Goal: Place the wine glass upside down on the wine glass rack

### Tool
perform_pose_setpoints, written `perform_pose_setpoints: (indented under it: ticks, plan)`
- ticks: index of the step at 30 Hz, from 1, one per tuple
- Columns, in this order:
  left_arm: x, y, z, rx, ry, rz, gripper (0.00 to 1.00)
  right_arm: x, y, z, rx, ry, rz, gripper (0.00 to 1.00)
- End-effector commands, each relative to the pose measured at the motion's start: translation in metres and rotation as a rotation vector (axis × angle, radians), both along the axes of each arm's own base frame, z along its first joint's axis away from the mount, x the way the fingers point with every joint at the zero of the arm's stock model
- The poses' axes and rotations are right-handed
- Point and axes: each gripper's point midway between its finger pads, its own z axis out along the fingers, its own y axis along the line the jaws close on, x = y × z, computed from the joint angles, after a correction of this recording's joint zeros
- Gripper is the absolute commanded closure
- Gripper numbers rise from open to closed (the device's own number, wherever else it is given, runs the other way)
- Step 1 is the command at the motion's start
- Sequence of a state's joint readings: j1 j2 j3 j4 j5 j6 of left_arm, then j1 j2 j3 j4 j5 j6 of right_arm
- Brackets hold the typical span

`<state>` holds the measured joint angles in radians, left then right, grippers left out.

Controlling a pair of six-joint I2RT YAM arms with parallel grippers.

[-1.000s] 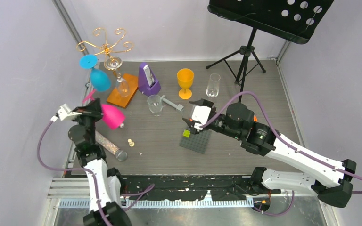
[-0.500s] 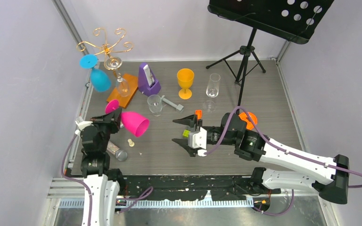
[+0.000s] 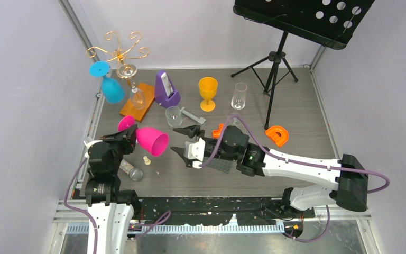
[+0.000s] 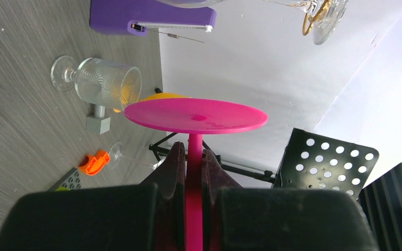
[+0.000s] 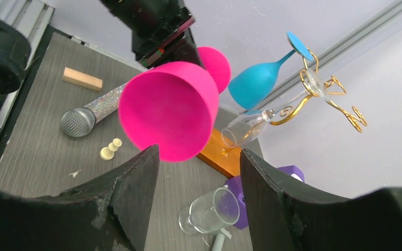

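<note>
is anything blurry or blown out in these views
Top external: evenly lit, sharp, only soft shadows. Left wrist: left gripper close to the lens looks soft and dark, pink wine glass foot crisp. Right wrist: right gripper dark and slightly soft, the glass bowl sharp.

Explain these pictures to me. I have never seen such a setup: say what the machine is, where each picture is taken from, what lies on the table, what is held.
These are two robot arms bolted at the near edge of a table, each ending in a two-finger hand. The wide picture looks down from above and behind them; the other two come from a camera on each wrist, showing its own fingers. The left hand is shut on the stem of a pink wine glass, held on its side. The right hand is open, facing the glass's mouth. At the back left stands a gold wire rack with a blue glass and a clear glass hanging upside down. Nearby: an orange goblet, a purple metronome, a microphone, a music stand.
</note>
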<state>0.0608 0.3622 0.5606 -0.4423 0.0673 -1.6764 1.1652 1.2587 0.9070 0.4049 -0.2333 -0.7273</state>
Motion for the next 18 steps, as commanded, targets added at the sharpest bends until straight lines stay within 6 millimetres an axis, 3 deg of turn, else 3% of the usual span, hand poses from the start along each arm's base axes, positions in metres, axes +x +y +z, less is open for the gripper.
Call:
perform_pose_setpoints:
  ticks: [1,12,18]
  plan:
    - [-0.001,-0.003,0.002,-0.021,-0.005,-0.005,1.0,0.008,0.007,0.063,0.172,-0.018,-0.037,0.37]
    - [0.0,-0.012,0.015,-0.038,-0.048,-0.045,1.0,0.013,0.037,0.038,0.086,0.024,-0.001,0.39]
    - [0.0,-0.017,0.02,-0.051,-0.069,-0.067,1.0,0.02,0.048,0.025,0.033,0.059,-0.016,0.46]
